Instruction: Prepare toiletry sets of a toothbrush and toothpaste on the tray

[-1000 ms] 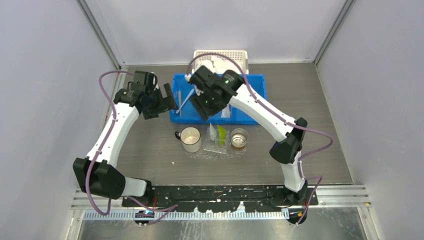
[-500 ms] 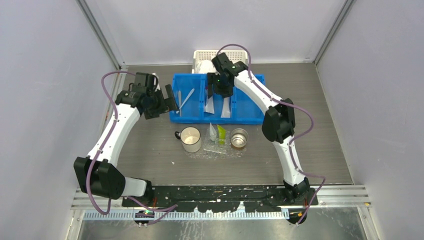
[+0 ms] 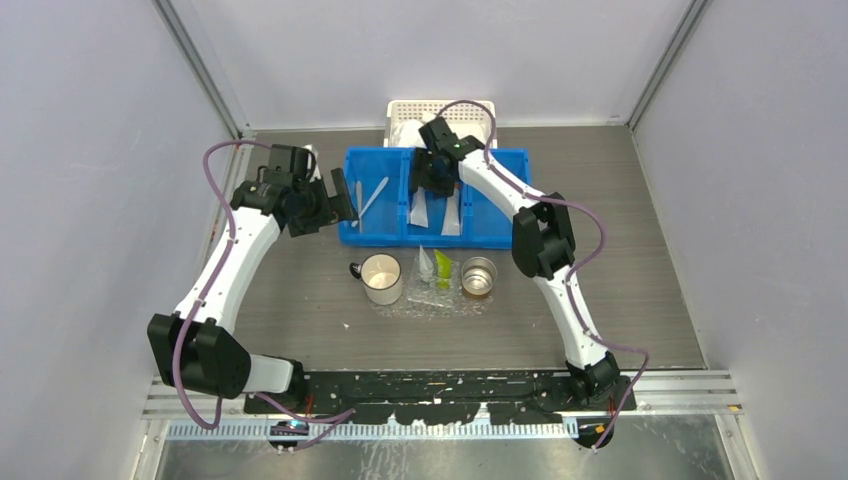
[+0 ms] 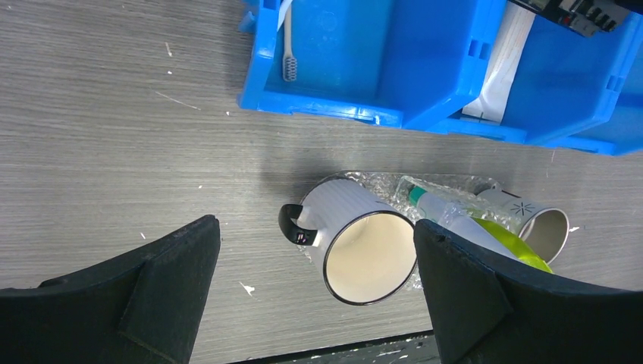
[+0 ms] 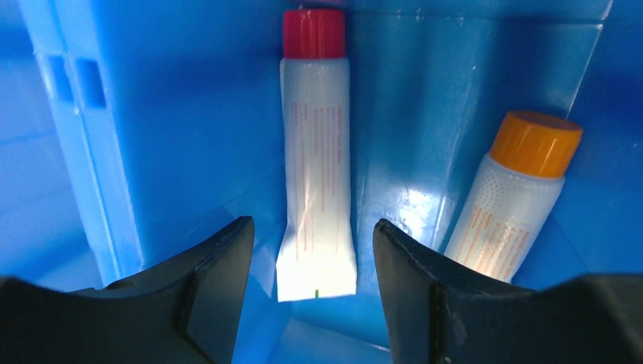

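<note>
Right arm (image 3: pixel 492 186) now reaches deeper into the blue bin (image 5: pixel 114 114); your right gripper (image 5: pixel 315 250), jaws apart, straddles the red-capped toothpaste (image 5: pixel 315 167) lying there. Pick step: lower, then close. Left gripper (image 4: pixel 315 231) hangs spread.

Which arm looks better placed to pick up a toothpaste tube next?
The right. The right gripper is open, down inside the blue bin, lined up over the red-capped toothpaste tube. The left gripper hangs open over the table, outside the bin and off to its side.
</note>
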Robot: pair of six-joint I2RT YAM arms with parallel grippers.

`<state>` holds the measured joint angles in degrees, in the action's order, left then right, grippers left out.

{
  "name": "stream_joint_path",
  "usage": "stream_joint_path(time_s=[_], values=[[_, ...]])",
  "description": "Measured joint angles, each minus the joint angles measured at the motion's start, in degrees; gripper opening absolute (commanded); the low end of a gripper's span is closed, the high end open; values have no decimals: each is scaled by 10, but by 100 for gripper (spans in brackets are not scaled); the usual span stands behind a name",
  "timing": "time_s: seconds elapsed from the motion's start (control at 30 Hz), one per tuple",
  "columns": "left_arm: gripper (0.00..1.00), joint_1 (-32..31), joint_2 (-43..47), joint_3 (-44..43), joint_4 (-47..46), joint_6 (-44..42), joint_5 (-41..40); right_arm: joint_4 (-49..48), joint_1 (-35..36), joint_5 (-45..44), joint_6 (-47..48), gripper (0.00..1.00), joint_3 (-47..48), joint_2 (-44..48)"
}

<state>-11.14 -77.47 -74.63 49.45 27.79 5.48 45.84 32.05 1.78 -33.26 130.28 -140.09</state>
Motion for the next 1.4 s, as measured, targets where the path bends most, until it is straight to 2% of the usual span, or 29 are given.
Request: stream_joint_path(time_s=[0.13,0.53,0.63,0.73,0.93,1.13,1.4], values=[[100,0,0,0,0,-1,2,-30,5,-31,-19,56,-24,0],[100,4,0,0,0,-9,2,-70,16,-63,-45,55,-67,-9],[100,4,0,1,0,-10,3,-85,18,-64,-45,40,-73,-9],[100,4,0,2,-1,-10,4,-109,21,-62,-49,30,-85,-9],[100,5,0,2,-1,-10,15,-143,22,-62,-46,26,-120,10],[98,11,-2,2,-4,-6,47,-141,17,-62,-30,25,-164,44],[94,12,-20,-18,-8,8,67,-115,-1,-38,26,26,-180,159]])
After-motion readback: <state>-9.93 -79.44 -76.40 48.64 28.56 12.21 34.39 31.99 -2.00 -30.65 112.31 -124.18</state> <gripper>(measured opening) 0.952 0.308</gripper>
